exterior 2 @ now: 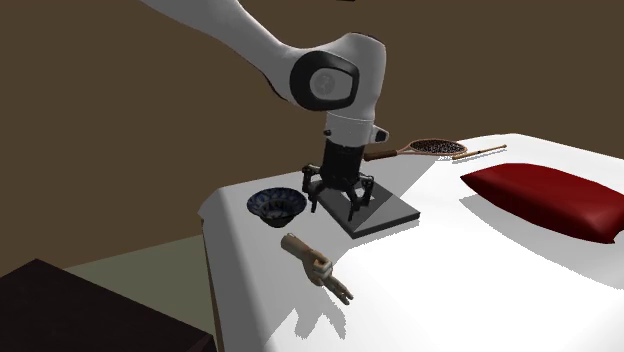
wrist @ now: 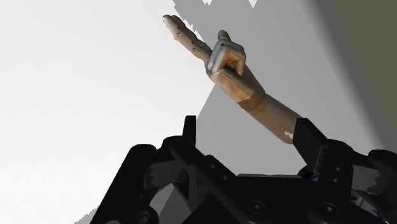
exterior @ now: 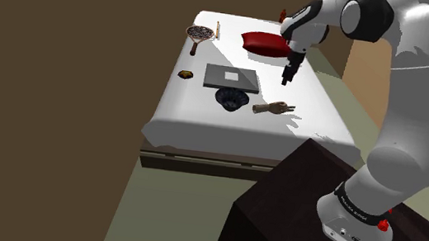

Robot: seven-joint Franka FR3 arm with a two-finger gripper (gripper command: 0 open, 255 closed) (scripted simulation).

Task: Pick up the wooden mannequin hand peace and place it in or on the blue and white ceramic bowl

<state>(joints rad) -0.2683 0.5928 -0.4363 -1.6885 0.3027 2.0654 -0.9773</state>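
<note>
The wooden mannequin hand (exterior: 274,108) (exterior 2: 315,265) lies flat on the white surface, two fingers out in a peace sign. The dark blue patterned bowl (exterior: 231,99) (exterior 2: 277,206) stands upright just beside its wrist end. My black gripper (exterior: 288,72) (exterior 2: 340,205) hangs open in the air above the surface, apart from both. In the wrist view the mannequin hand (wrist: 235,79) lies beyond the gripper (wrist: 245,124), its forearm running toward one fingertip (wrist: 304,130) without touching it. Nothing is between the fingers.
A flat grey slab (exterior: 230,77) (exterior 2: 385,212) lies behind the bowl. A red cushion (exterior: 265,43) (exterior 2: 545,198) and a racket-shaped strainer (exterior: 200,33) (exterior 2: 430,150) sit further back. A small dark object (exterior: 186,75) lies near the surface's edge. The dark stand (exterior: 311,201) is close by.
</note>
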